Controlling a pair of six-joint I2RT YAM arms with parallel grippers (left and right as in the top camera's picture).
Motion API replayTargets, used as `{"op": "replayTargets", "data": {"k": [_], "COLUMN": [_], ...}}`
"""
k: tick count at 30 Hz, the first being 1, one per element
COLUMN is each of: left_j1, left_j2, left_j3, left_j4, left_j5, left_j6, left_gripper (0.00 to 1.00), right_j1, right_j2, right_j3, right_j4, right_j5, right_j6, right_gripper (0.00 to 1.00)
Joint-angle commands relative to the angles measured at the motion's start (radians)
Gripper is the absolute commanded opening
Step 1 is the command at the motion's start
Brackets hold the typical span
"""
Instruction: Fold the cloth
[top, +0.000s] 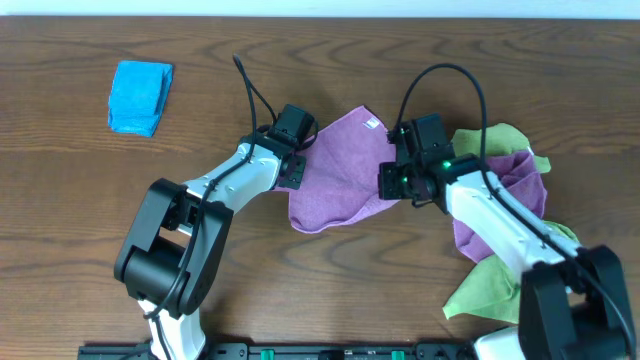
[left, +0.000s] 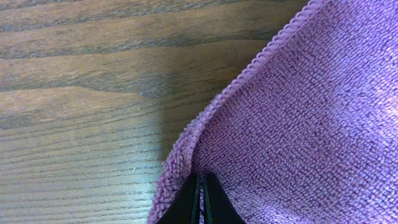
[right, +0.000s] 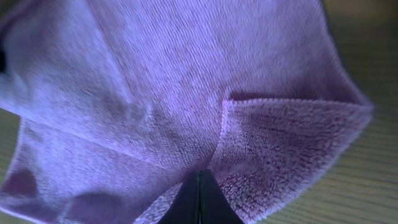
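Overhead is bright and evenly lit, only soft shadows on the table (top: 70, 230). Left wrist view is sharp, you can see the cloth (left: 311, 124) weave. Right wrist is mushy, out of focus, dim at lower left.

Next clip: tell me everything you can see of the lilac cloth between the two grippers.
The cloth is lilac-purple with a looped, terry-like pile and a stitched hem. A small white tag sits near its far corner. It lies on the wooden table roughly as a diamond, rumpled rather than flat, with one part turned over in the right wrist view. The left gripper is shut on its left edge, the right gripper on its right side.
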Motion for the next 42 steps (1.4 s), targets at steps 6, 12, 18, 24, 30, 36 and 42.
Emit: {"op": "replayTargets", "data": {"k": [6, 12, 18, 24, 30, 36, 42], "left_j1": [0.005, 0.005, 0.028, 0.104, 0.142, 0.142, 0.142], "left_j2": [0.042, 0.042, 0.043, 0.043, 0.042, -0.037, -0.243], "left_j3": [0.002, 0.002, 0.002, 0.002, 0.003, 0.03, 0.043], "left_j4": [-0.003, -0.003, 0.016, 0.047, 0.062, 0.005, -0.05], "left_j5": [-0.089, -0.099, -0.177, -0.175, -0.122, -0.116, -0.081], "left_j6": [-0.027, -0.026, -0.027, -0.026, -0.026, -0.053, -0.117], "left_gripper": [0.06, 0.06, 0.06, 0.06, 0.06, 0.06, 0.06], "right_j1": [-0.002, -0.002, -0.001, -0.001, 0.021, 0.025, 0.026], "right_j2": [0.08, 0.151, 0.169, 0.169, 0.169, 0.15, -0.003], "right_j3": [-0.003, -0.004, -0.003, -0.003, -0.003, 0.028, 0.079], "right_j4": [-0.028, -0.019, -0.126, -0.254, -0.293, -0.278, -0.341], "right_j5": [-0.015, -0.017, -0.023, -0.048, -0.112, -0.113, -0.112], "right_j6": [-0.031, -0.047, -0.047, -0.016, -0.018, -0.029, -0.03], "right_gripper": [0.01, 0.01, 0.02, 0.02, 0.02, 0.02, 0.02]}}
